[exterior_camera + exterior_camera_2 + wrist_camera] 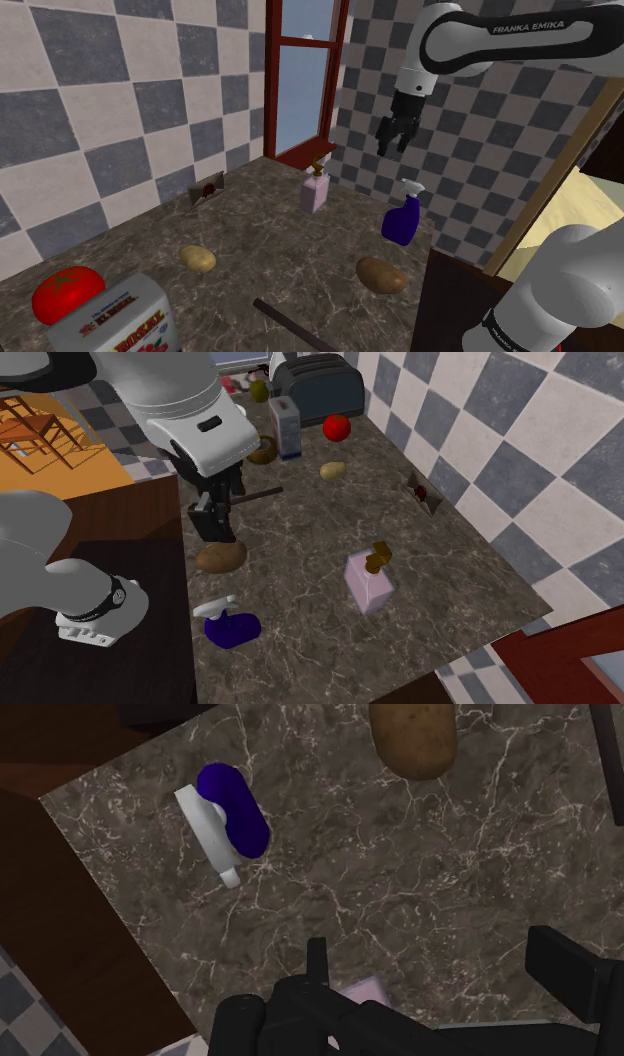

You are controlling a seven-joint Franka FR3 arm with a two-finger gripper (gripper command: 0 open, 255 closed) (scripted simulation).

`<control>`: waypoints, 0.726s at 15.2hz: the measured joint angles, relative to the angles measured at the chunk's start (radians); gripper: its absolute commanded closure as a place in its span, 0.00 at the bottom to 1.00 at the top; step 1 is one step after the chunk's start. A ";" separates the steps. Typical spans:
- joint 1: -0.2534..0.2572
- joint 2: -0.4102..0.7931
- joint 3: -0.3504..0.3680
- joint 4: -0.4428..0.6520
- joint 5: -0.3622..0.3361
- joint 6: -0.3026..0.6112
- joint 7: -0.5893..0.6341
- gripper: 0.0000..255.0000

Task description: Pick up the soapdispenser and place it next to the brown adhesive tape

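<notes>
The dark marbled counter (280, 250) runs between checkered tile walls. My gripper (392, 148) hangs high above it, fingers apart with nothing between them. Nearest below me are the blue spray bottle (232, 811) and a potato (413, 739). Farther off, the dispenser (316, 190), pale pink with a brown pump, stands upright by the window (305, 80). I judge two risks: coming down off-line and clipping the spray bottle, or pinching the narrow pump so the dispenser tips. I can't surely pick out the tape, so I might set the dispenser down in the wrong spot.
</notes>
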 measured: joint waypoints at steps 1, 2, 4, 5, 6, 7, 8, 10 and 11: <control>0.000 0.047 0.002 0.030 0.001 0.013 0.002 0.00; 0.001 0.089 0.004 0.064 0.001 0.016 0.005 0.00; 0.002 0.178 0.005 0.140 0.001 0.020 0.008 0.00; 0.001 0.212 0.005 0.159 0.001 0.032 0.007 0.00; 0.000 0.251 0.004 0.181 0.000 0.044 0.006 0.00; -0.001 0.293 0.003 0.214 0.000 0.047 0.004 0.00; -0.001 0.336 0.003 0.249 -0.001 0.052 0.004 0.00; -0.001 0.426 0.004 0.336 -0.002 0.046 0.008 0.00; 0.000 0.464 0.004 0.366 -0.002 0.049 0.009 0.00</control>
